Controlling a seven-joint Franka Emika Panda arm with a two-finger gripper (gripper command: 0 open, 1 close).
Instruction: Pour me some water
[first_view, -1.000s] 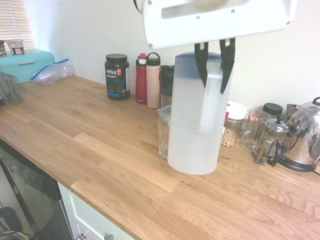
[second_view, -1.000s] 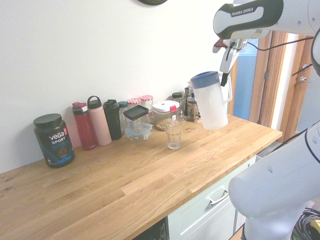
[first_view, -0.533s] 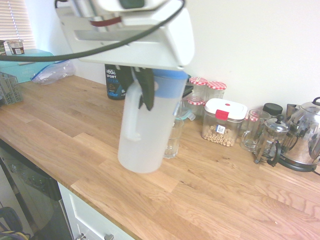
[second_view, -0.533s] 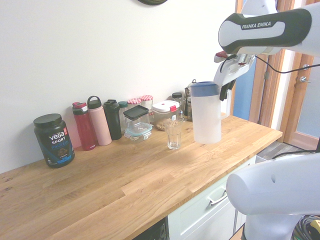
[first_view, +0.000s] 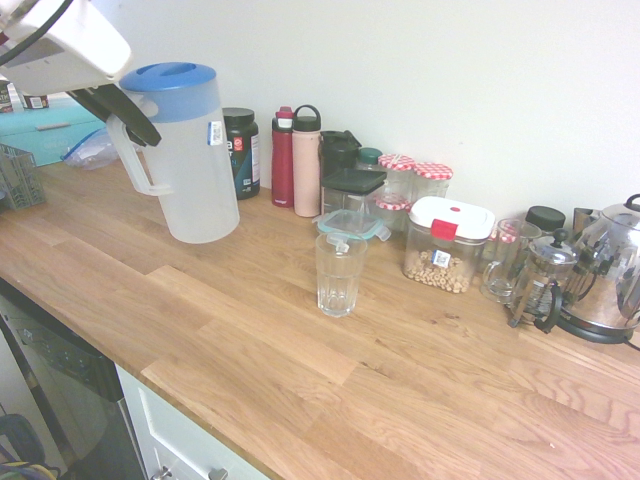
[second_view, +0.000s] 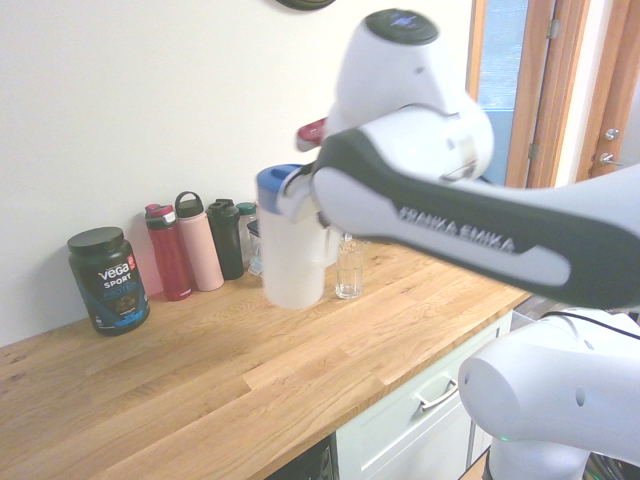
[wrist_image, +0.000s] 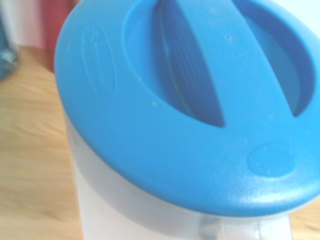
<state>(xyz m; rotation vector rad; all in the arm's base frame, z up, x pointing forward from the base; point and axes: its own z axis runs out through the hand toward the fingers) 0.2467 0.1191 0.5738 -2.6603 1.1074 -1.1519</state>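
Gripper (first_view: 128, 112): at the upper left of the first exterior frame, dark fingers pressed together on the side handle of the jug (first_view: 185, 150); the jaws are clamped on it with no gap showing. The jug hangs clear of the counter (first_view: 400, 380), tilted slightly, blue lid on. In the second exterior frame the arm covers the grip; the jug (second_view: 288, 240) shows at centre, above the worktop. The wrist view is filled by the blue lid (wrist_image: 185, 100) and the frosted wall beneath it.

The water cannot be made out through the frosted wall of the jug.

Count, near to far, first exterior frame:
- One drinking glass (first_view: 338, 272), upright at centre, standing alone in front of the back row, well apart from the jug.
- One lidded clear box with teal clips (first_view: 347, 222), just behind the glass.
- One white-lidded container of pale round pieces (first_view: 447, 243), right of centre.
- One glass mug (first_view: 503, 260), one small French press (first_view: 541, 280) and one glass-and-steel kettle (first_view: 612, 270), grouped at the right edge.
- One dark-lidded square container (first_view: 352, 190), three jars with red checked lids (first_view: 418, 180).
- Along the wall: one dark red bottle (first_view: 283, 157), one pink bottle (first_view: 306, 160), one black bottle (first_view: 336, 152), one black tub (first_view: 241, 150) partly behind the jug.
- Far upper left: one teal bread box (first_view: 50, 125) and one clear bag (first_view: 95, 145).
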